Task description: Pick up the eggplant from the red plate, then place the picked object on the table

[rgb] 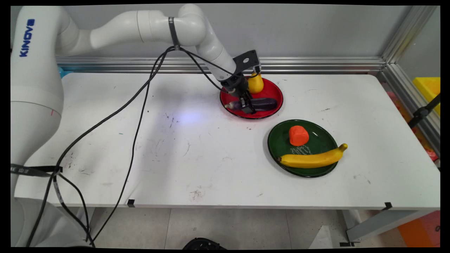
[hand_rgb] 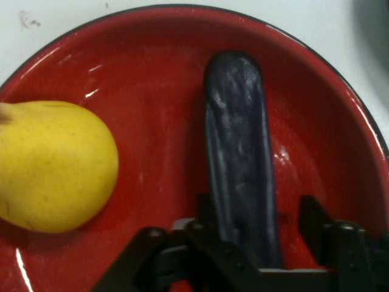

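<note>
A dark purple eggplant [rgb: 265, 104] lies in a red plate [rgb: 272, 92] at the back of the table, with a yellow pear [rgb: 256, 84] standing behind it in the same plate. My gripper [rgb: 249, 105] is down over the eggplant's middle. In the hand view the eggplant [hand_rgb: 237, 140] runs up between my fingers. The gripper [hand_rgb: 258, 210] is open: the left finger [hand_rgb: 203, 213] is against the eggplant, and the right finger [hand_rgb: 313, 219] stands a little off it with red plate [hand_rgb: 158, 91] showing between. The pear [hand_rgb: 55, 167] sits to the left.
A green plate [rgb: 321, 138] lies to the front right of the red one, holding an orange round fruit [rgb: 299, 135] and a banana [rgb: 311, 159] across its near rim. Black cables [rgb: 140, 105] hang from the arm over the table's left half.
</note>
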{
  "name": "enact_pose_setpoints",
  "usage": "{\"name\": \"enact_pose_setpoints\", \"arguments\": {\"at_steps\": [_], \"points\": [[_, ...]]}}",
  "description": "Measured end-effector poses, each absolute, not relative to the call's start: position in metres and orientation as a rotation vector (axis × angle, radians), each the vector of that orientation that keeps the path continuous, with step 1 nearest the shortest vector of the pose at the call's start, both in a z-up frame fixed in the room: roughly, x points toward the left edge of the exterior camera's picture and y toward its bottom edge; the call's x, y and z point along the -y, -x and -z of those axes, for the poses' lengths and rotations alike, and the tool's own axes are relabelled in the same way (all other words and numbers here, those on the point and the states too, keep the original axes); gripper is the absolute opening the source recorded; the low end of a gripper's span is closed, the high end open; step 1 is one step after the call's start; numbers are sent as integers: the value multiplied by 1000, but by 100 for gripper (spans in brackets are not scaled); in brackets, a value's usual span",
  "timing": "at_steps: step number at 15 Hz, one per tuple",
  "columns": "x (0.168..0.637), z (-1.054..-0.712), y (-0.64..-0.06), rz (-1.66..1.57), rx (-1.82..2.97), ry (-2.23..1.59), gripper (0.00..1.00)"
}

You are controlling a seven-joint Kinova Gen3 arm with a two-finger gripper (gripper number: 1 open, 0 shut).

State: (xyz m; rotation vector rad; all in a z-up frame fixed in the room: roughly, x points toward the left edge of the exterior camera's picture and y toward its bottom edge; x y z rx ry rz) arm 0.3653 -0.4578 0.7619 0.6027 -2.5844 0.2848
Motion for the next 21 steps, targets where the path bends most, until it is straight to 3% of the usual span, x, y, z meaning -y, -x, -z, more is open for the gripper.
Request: {"name": "enact_pose_setpoints", "arguments": {"at_steps": [6, 12, 21], "points": [[465, -768, -369, -253, 2590, -579, 0], [456, -798, -376, -270, 2584, -581, 0], [368, -876, -397, -259, 2585, -538, 0]]}}
